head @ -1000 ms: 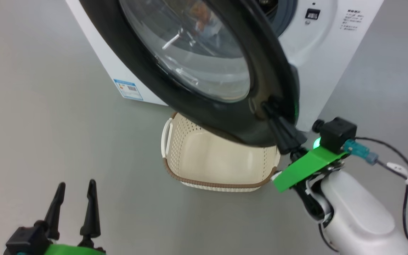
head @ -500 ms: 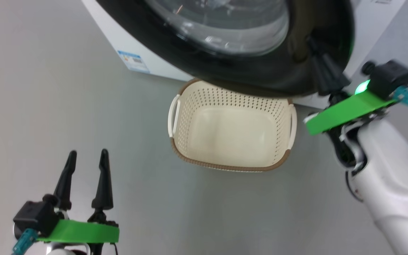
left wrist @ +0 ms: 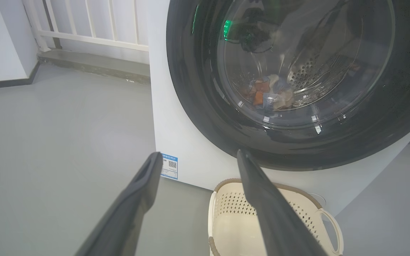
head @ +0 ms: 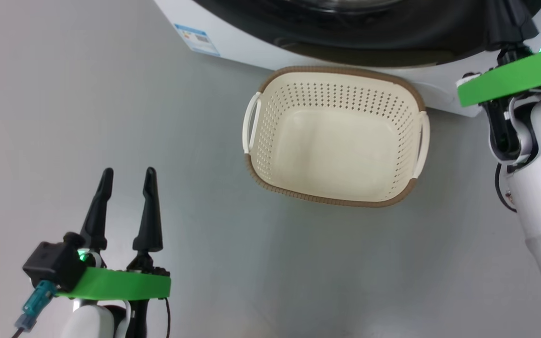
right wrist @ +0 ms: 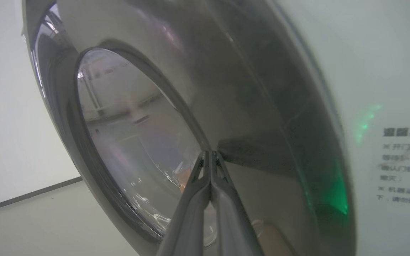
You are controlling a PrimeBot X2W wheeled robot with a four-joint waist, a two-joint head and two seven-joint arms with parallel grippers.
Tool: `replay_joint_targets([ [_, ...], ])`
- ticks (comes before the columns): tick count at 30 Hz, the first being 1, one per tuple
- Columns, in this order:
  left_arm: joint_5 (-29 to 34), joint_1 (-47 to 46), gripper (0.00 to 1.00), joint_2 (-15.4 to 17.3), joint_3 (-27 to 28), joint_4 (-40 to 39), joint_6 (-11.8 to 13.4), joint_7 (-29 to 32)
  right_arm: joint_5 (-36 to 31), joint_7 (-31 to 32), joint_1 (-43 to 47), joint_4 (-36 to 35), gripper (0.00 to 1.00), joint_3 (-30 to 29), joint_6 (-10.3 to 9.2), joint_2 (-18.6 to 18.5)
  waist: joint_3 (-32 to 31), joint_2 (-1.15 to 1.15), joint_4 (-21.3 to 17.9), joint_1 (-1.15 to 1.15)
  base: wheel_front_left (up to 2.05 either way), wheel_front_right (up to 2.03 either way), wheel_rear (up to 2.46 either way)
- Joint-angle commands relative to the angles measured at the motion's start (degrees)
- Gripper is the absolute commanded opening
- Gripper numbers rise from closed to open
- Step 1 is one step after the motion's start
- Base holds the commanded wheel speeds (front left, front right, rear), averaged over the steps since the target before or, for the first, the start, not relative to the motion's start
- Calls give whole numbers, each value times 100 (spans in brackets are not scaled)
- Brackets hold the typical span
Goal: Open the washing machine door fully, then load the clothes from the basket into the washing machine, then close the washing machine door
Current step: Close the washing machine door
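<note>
Cream plastic basket (head: 331, 201) sits empty on the floor just in front of the washing machine (left wrist: 176, 124), below its door (left wrist: 304, 71). Clothes (left wrist: 271, 94) lie inside the machine's drum, seen through the door glass. Door looks swung to against the machine's front; latched or not, cannot tell.

Right gripper (right wrist: 210, 153): fingers pressed together, gripping nothing, tips on the door's glossy black ring, apparently touching. Left gripper (head: 128, 173): fingers spread wide, empty, well clear of the machine, short of the basket and off to the side.

Step in hand, likely the closing push. Best done as a steady press straight toward the machine, near the door's free edge. Tips should stay off the bulging glass, where they could skid.
</note>
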Motion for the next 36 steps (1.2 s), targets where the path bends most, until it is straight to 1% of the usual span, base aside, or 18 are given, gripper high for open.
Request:
replay_joint_targets([
  [1, -17, -97, 100, 120, 153, -183, 4, -37, -49, -28, -149, -91, 0, -37, -1, 75, 117, 0, 98, 0, 0, 0, 0],
  [13, -22, -233, 100, 147, 22, -181, 4, -37, -239, -28, -480, -160, 0, -639, -1, 189, 264, 0, 206, 0, 0, 0, 0],
  [16, -30, -258, 100, 162, 12, -161, 4, -37, -280, -28, -501, -166, 0, -704, -1, 233, 269, 0, 211, 0, 0, 0, 0],
  [23, -21, -199, 100, 208, 49, -41, 4, -37, -244, -28, -235, -155, 0, -465, -1, 320, 69, 0, 136, 0, 0, 0, 0],
  [27, -15, -141, 100, 259, 88, 91, 4, -37, -197, -28, 82, -157, 0, -268, -1, 370, -156, 0, 52, 0, 0, 0, 0],
  [36, 25, 118, 100, 447, 273, 313, 4, -37, -10, -28, 895, -256, 0, 9, -1, 488, -778, 0, -277, 0, 0, 0, 0],
])
